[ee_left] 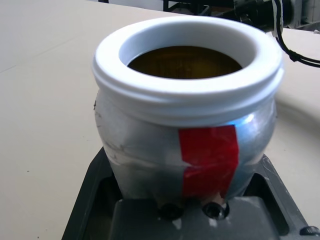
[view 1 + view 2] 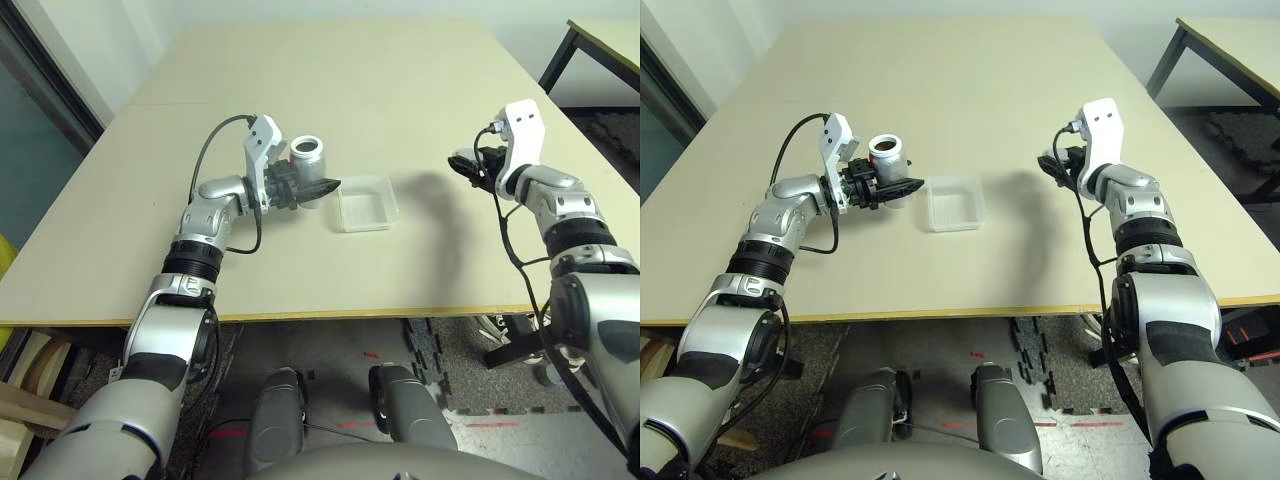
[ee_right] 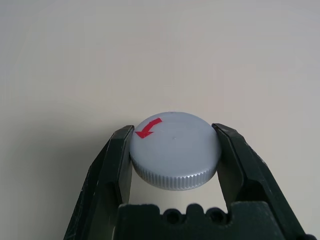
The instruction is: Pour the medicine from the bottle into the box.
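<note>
Beige table [image 2: 420,140]; box [image 2: 365,203] beside bottle [image 2: 307,160], apparently upright.

Lighting: bright, even, diffuse, from overhead; beige counter [image 2: 330,90] evenly lit, paling toward its far edge.
Shadows: soft-edged; a faint one on the counter between the box [image 2: 366,203] and the right arm.
Glare: a bluish-white highlight on the bottle's silver wall in the left wrist view; mild sheen on the cap [image 3: 175,149] in the right wrist view.
Focus: head views sharp across the counter; wrist views sharp on near objects, background soft.
Distortion: wide-angle; counter edges splay outward toward the frame sides.
Floor below the counter: dimmer.
</note>
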{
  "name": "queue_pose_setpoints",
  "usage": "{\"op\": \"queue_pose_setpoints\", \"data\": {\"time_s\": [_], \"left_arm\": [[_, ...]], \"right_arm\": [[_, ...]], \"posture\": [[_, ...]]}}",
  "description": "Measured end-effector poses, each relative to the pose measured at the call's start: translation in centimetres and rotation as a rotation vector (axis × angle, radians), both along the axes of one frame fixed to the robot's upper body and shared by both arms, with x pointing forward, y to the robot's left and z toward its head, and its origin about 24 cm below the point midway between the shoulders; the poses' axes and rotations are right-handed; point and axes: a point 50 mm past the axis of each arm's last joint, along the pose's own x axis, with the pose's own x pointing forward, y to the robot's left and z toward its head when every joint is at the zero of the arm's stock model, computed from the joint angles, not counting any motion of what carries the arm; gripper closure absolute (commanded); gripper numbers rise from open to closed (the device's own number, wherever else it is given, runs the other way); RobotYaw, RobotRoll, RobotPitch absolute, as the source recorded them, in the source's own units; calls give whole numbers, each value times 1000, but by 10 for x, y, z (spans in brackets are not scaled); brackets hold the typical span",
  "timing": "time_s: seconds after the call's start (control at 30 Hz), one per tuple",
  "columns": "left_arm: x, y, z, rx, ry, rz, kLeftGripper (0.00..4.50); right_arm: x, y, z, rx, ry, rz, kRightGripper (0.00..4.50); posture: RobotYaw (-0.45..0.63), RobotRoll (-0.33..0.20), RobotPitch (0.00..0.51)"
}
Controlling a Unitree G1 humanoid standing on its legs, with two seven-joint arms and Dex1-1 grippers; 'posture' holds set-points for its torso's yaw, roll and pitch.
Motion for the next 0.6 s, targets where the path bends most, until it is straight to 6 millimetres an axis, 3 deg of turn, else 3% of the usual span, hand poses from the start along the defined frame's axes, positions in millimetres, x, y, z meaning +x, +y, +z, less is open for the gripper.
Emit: {"op": "queue_pose_setpoints", "data": {"time_s": [0.23, 0.43, 0.6], "left_arm": [[0, 0, 0, 1, -5, 10, 1768], [1, 1, 0, 3, -6, 14, 1768], [1, 3, 0, 7, -9, 25, 1768]], "right_arm": [[-3, -4, -10, -23, 30, -38, 1915], [-4, -2, -16, -27, 44, -40, 0], [-3, 0, -16, -28, 31, -33, 0]], "posture": [[-163, 0, 53], [-156, 0, 48], [-152, 0, 44]]}}
